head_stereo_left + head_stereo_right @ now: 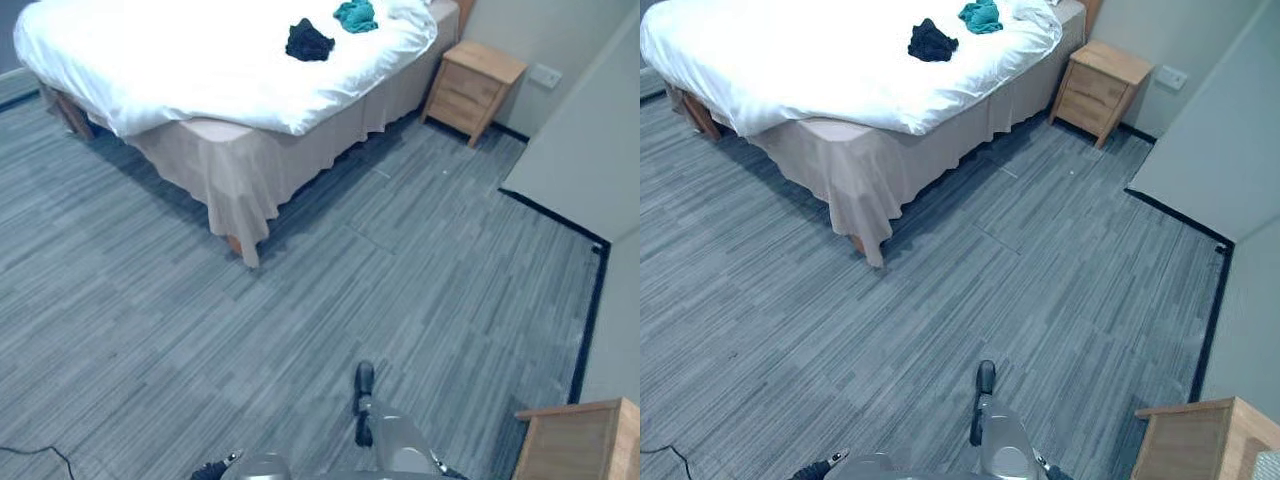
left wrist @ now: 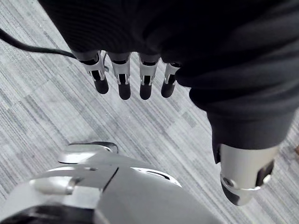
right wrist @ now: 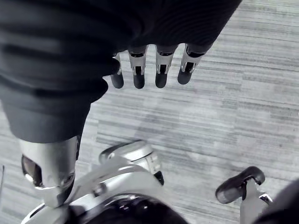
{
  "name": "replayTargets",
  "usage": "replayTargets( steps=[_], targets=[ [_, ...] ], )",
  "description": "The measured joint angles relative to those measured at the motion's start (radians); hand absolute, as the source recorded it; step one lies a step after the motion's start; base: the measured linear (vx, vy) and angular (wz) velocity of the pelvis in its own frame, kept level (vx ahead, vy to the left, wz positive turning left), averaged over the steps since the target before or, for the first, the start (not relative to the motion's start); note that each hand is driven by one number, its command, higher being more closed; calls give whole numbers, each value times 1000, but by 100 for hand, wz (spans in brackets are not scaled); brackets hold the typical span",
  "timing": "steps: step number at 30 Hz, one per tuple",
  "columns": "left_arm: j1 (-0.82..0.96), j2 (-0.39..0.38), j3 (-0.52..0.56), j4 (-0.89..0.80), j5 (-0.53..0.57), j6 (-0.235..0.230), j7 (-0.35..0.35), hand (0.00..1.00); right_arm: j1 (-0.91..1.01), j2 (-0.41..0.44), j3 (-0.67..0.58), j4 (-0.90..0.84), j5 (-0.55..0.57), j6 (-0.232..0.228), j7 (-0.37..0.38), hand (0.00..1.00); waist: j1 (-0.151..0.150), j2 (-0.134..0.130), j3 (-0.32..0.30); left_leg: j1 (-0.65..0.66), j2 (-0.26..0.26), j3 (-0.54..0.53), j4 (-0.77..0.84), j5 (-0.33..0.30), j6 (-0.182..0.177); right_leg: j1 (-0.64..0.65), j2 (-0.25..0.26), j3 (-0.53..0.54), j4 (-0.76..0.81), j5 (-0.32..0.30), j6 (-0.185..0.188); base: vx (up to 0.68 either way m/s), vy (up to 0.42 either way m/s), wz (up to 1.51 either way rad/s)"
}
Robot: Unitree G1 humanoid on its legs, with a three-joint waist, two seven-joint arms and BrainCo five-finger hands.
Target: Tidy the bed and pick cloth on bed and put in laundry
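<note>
The bed [image 1: 375,100] fills the upper left of the head views, set at an angle. Its white duvet [image 1: 180,60] is spread over the top and hangs over a beige skirt [image 1: 235,180] that falls to the grey carpet [image 1: 300,330]. Two things lie on the duvet close to the top edge of the frame, a little right of centre. One is a dark cloth [image 1: 309,41], crumpled into a small heap. The other is a teal cloth [image 1: 356,15], just beside it, up and to the right, with a strip of white showing between them.

A wooden nightstand [image 1: 472,88] stands at the upper right, near the bed's far corner and against the wall. A white socket plate [image 1: 545,75] sits on the wall just to its right. In the lower right corner is the edge of another light wooden cabinet [image 1: 580,435].

Both hands are well apart from the cloths, with a wide stretch of carpet between them and the bed. In its own wrist view the left hand [image 2: 123,74] hangs above the carpet, fingers straight and side by side, thumb [image 2: 243,177] standing off from them, with nothing in its grasp. The right hand [image 3: 161,70] hangs the same way in its wrist view, fingers extended in a row, thumb [image 3: 49,172] apart, empty over the bare floor.
</note>
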Motion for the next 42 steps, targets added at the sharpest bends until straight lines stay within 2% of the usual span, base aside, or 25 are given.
replayTargets(
  steps=[2,3,4,6,7,10,12,14,15,16,17,18,19,20,21,22,24,25,27,30,35,36,38,40,42],
  targets=[
    [5,-6,24,-4,2,-11,-5,0,4,-1,-13,-3,-4,-5,0,0,-4,10,-2,-122,39,-23,282,148,-21,50,25,-1,0,-46,-30,635,-401,-21],
    [4,-9,22,-3,-2,-22,-5,0,6,-10,-7,-1,-8,-14,-1,0,-6,13,6,-219,91,-26,512,242,-28,116,57,-5,-34,-74,-52,600,-277,0],
    [2,-9,23,-4,-6,-31,-6,0,5,-19,10,5,-25,-20,-5,0,-1,24,15,-302,133,-26,725,219,-8,204,90,-4,-84,-89,-62,592,-256,-1],
    [6,-1,23,-12,-20,-39,-11,0,2,-22,35,18,-26,-30,-6,0,4,6,22,-385,121,-23,824,182,-10,311,101,-4,-136,-115,-71,472,-189,5],
    [10,3,20,-42,-20,-54,-17,0,-13,-27,39,41,-30,-41,-4,0,16,-10,24,-458,59,-8,768,143,-18,389,101,1,-181,-135,-70,468,-177,-1],
    [16,-5,21,-64,-29,-69,-18,0,-55,-35,36,42,-49,-56,-1,0,41,-15,27,-544,-32,68,493,116,-20,469,95,23,-230,-158,-62,468,-85,-27],
    [18,-6,21,-65,-32,-72,-17,0,-70,-31,25,30,-84,-73,9,0,52,-26,34,-542,-110,254,69,176,-44,572,77,19,-288,-197,-45,509,14,-2],
    [16,-13,20,-67,-32,-69,-15,0,-71,-35,28,5,-96,-73,24,0,53,-14,35,-560,-131,384,-126,231,-20,683,95,-5,-362,-229,-6,620,83,35],
    [19,-11,21,-73,-40,-65,-15,0,-75,-37,29,-1,-102,-73,26,0,58,-13,33,-576,-129,412,-133,229,-15,710,98,-11,-368,-253,8,593,112,23],
    [21,-9,21,-74,-47,-59,-14,0,-76,-38,30,-4,-103,-74,26,0,63,-15,29,-585,-130,426,-135,236,3,723,95,-18,-362,-270,29,631,151,-9],
    [19,-13,21,-72,-56,-38,-11,0,-83,-39,37,-5,-107,-73,30,0,73,-14,17,-588,-135,433,-106,317,122,701,72,-25,-265,-298,68,771,215,-10],
    [18,-5,22,-60,-61,-19,-9,0,-106,-37,39,-1,-122,-68,39,0,77,-28,3,-576,-163,443,-126,359,168,592,23,-31,-18,-320,112,768,224,-4],
    [19,4,21,-59,-61,-13,-9,0,-118,-31,39,-1,-132,-66,42,0,76,-38,0,-554,-181,446,-145,370,178,532,-16,-28,135,-310,148,616,225,29],
    [17,23,21,-59,-60,-4,-10,0,-131,-13,40,3,-148,-67,46,0,74,-75,2,-515,-235,427,-151,352,229,425,-105,-31,401,-264,230,598,217,64],
    [14,31,21,-61,-60,-2,-10,0,-139,-9,39,14,-154,-73,56,0,72,-93,2,-468,-273,389,-147,322,250,372,-169,-56,533,-269,220,700,243,91],
    [13,29,20,-62,-60,-5,-11,0,-145,-16,40,18,-154,-74,62,0,69,-89,2,-429,-283,355,-148,305,247,349,-192,-75,560,-278,205,563,166,99],
    [11,30,-5,-60,-61,-9,-14,0,-147,-25,61,18,-143,-86,62,0,65,-73,8,-335,-284,264,-185,289,223,304,-172,-94,502,-288,201,435,51,108],
    [2,31,-15,-61,-60,-11,-17,0,-146,-31,72,15,-128,-95,60,0,53,-53,18,-281,-276,193,-221,281,210,271,-144,-87,410,-290,198,435,-35,144],
    [-19,39,-29,-61,-59,-17,-17,0,-128,-25,74,3,-98,-96,54,0,51,-60,13,-247,-267,97,-247,263,179,209,-103,-40,203,-277,195,429,-109,159],
    [-38,41,-33,-61,-59,-20,-17,0,-93,-7,57,-4,-45,-107,29,0,52,-66,10,-219,-264,-43,-249,239,140,134,-94,106,-93,-155,167,358,-137,142],
    [14,16,40,-88,-60,-59,-14,0,-48,23,59,-37,-23,-93,21,0,55,-84,-48,-166,-216,-23,-181,162,20,149,-59,159,-172,54,110,434,-220,100],
    [35,18,50,-107,-61,-75,-13,0,-45,33,63,-40,-23,-75,23,0,60,-110,-70,-150,-221,-18,-170,142,-10,169,-50,158,-204,175,76,509,-336,28],
    [49,-4,73,-105,-61,-97,-12,0,-46,22,69,-35,-24,-61,31,0,83,-95,-103,-136,-202,-5,-147,106,-33,214,-34,136,-240,151,55,360,-307,-8],
    [51,-33,74,-102,-65,-126,-8,0,-52,1,74,-39,-23,-61,39,0,74,-58,-122,-134,-165,11,-145,101,-40,270,-5,118,-325,142,48,220,-220,12],
    [25,-67,62,-102,-71,-193,33,0,-52,-25,73,-33,-24,-30,40,0,50,-20,-123,-125,-143,43,-157,101,-40,320,9,77,-389,104,33,171,-197,46]
  ],
)
